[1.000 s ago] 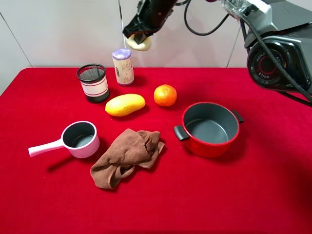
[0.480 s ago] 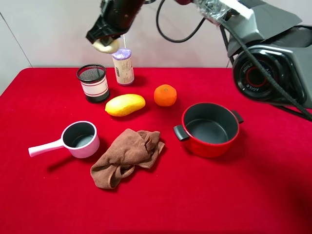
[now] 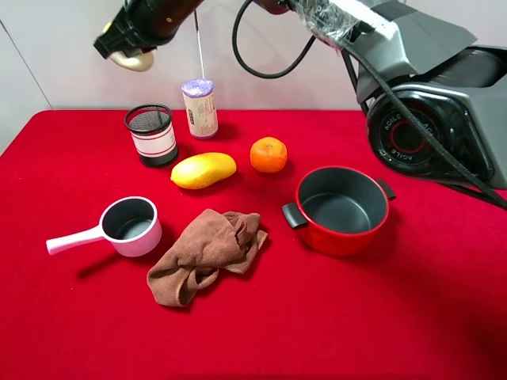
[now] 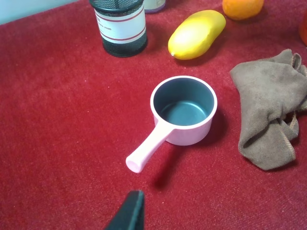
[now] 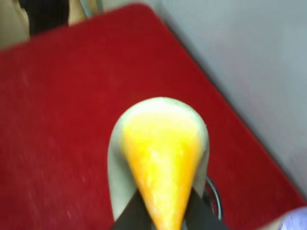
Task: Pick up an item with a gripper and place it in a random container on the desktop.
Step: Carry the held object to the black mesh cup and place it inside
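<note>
My right gripper (image 3: 127, 52) hangs high at the back left, shut on the item (image 3: 135, 61), a pale cream bun. It sits above and slightly left of the container (image 3: 150, 133), a black mesh cup with a white band, standing on the red desktop (image 3: 333, 317). In the right wrist view the item (image 5: 160, 158) shows a yellow centre, pinched between the dark fingers (image 5: 129, 215), with the cup's rim (image 5: 216, 199) just beside it. In the left wrist view the container (image 4: 121, 24) stands far off, and only one dark fingertip (image 4: 129, 213) of my left gripper shows.
A lilac-topped canister (image 3: 200, 107) stands right of the cup. In front lie a yellow mango (image 3: 203, 170) and an orange (image 3: 268, 154). A pink saucepan (image 3: 131, 226), a brown cloth (image 3: 207, 253) and a red pot (image 3: 342, 208) lie nearer the front.
The right arm has swung left with the item, from above the canister to above and slightly left of the mesh cup. Nothing on the table has moved.
</note>
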{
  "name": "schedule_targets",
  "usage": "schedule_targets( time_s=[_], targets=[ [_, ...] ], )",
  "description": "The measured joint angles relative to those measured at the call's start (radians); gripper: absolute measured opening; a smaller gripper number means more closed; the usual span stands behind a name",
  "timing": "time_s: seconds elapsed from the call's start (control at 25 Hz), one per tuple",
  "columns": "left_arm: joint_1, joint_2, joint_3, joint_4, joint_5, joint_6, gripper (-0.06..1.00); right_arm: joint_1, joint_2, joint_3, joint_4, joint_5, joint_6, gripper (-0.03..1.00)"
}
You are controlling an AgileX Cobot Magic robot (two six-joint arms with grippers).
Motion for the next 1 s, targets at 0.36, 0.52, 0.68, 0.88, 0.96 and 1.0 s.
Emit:
schedule_targets(
  time_s=[0.36,0.52,0.68,0.88,0.96,1.0],
  targets=[
    [0.000,0.000,0.000,0.066,0.000,0.000,0.98,0.000,0.057,0.000,0.111,-0.160,0.000,-0.02],
    [0.000,0.000,0.000,0.077,0.000,0.000,0.98,0.000,0.086,0.000,0.142,-0.216,-0.004,-0.02],
    [0.000,0.000,0.000,0.080,0.000,0.000,0.98,0.000,0.115,0.000,0.147,-0.240,-0.005,-0.02],
    [0.000,0.000,0.000,0.080,0.000,0.000,0.98,0.000,0.137,0.000,0.147,-0.263,-0.031,-0.02],
    [0.000,0.000,0.000,0.080,0.000,0.000,0.98,0.000,0.148,0.000,0.151,-0.273,-0.053,-0.02],
    [0.000,0.000,0.000,0.080,0.000,0.000,0.98,0.000,0.151,0.000,0.152,-0.277,-0.064,-0.02]
  ],
)
